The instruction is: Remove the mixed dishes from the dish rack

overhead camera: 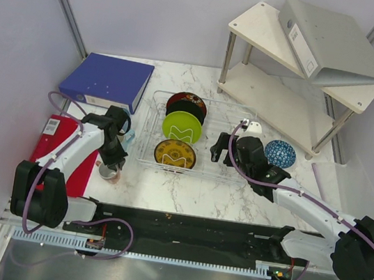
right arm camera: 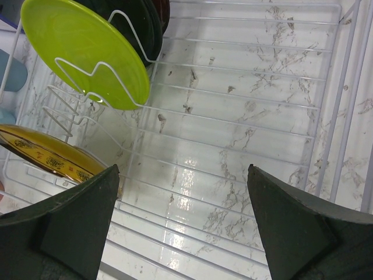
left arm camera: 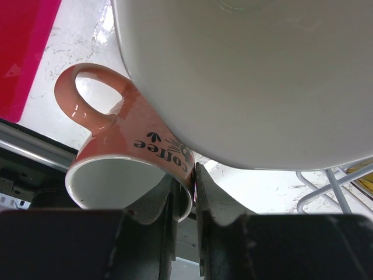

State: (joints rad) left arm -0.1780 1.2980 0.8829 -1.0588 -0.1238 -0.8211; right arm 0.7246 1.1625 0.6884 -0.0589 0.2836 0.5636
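The left gripper pinches the pink mug by its rim just left of the dish rack, apparently setting it on the surface, so release comes next; the right gripper hangs wide open over the rack's right half.

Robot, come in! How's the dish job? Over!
Left pincer shut on pink mug rim, beside rack. Right pincer open above rack's bare half. Plates still racked, nothing blocking them.

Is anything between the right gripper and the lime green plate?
Nothing visible. Only the bare wire floor of the dish rack lies between the open right gripper and the lime green plate; the yellow-brown plate stands off to the side, by one finger.
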